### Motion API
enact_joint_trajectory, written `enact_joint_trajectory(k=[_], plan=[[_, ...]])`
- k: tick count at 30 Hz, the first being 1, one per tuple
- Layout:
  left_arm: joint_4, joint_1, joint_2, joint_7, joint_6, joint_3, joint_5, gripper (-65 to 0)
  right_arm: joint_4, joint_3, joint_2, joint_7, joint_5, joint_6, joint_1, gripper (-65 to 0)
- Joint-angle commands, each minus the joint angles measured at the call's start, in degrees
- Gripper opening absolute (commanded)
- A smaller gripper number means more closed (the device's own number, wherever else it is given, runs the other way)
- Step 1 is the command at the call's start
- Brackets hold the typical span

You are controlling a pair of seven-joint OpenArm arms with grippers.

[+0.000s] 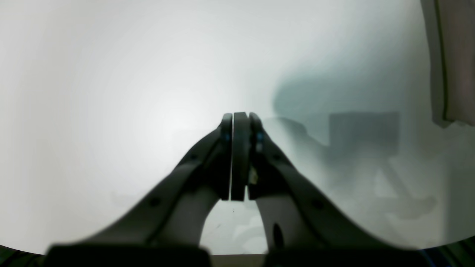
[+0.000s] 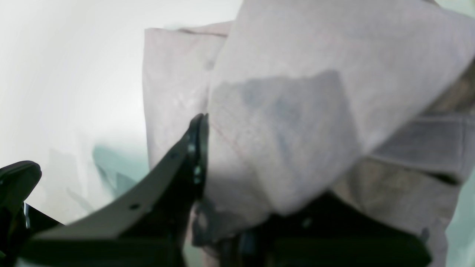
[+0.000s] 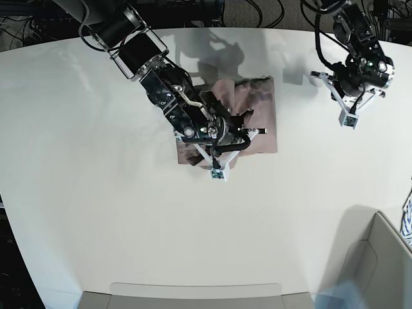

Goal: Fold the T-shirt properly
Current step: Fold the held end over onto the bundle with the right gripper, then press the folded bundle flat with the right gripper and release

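T-shirt (image 3: pixel 254 116), dusty pink and partly folded, lies on the white desk (image 3: pixel 96 193) nearer its far edge, about midway across. The right gripper (image 2: pixel 207 155) sits over its near-left part, jaws starting to open around a raised fold of cloth, though the wrist view is blurred. The left gripper (image 1: pixel 239 122) hovers nearer the far right corner, jaws pressed together and holding nothing. A grey bin (image 3: pixel 373 270) stands at the near right corner; its contents cannot be seen.
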Motion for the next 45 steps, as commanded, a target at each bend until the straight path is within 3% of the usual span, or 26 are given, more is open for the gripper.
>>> enact_joint_trajectory(k=[1, 4, 6, 18, 25, 30, 33, 38, 45], plan=[[0.6, -0.5, -0.6, -0.6, -0.1, -0.1, -0.2, -65.0, 1.0, -0.5, -0.8, -0.3, 0.2, 0.2, 1.4, -55.6], [-0.5, -0.6, -0.5, -0.6, -0.1, -0.1, -0.2, -65.0, 1.3, -5.5, -1.2, -0.3, 0.2, 0.3, 1.8, -44.1], [-1.5, -0.7, -0.5, -0.6, -0.1, -0.1, -0.2, -65.0, 1.2, -8.6, -1.5, -0.3, 0.3, 0.3, 2.5, -40.8], [-6.4, -0.7, -0.6, -0.6, -0.1, -0.4, -0.2, -65.0, 1.3, -18.5, -5.4, 0.1, 0.1, 0.3, 4.9, -39.7], [-6.3, -0.7, -0.6, -0.6, -0.1, -0.4, -0.2, -65.0, 4.9, -21.9, -3.4, 10.1, 0.0, 0.3, 9.0, -39.8], [-6.3, -0.7, -0.6, -0.6, -0.1, -0.4, -0.2, -65.0, 12.8, -21.1, 2.1, 9.2, 0.0, 0.0, 8.8, -39.9], [-6.3, -0.7, -0.6, -0.6, -0.1, -0.4, -0.2, -65.0, 16.4, -17.6, 5.3, 4.1, 0.3, -0.1, 6.6, -43.7], [-6.3, -0.8, -0.5, -0.6, -0.1, -0.4, -0.2, -65.0, 18.5, -8.7, 7.5, -0.9, 0.2, 0.1, 1.0, -63.7], [-6.3, -2.3, -0.5, -0.6, -0.1, -0.3, -0.1, -65.0, 14.4, -7.1, 7.2, -5.8, 0.3, 0.2, 0.6, -65.0]])
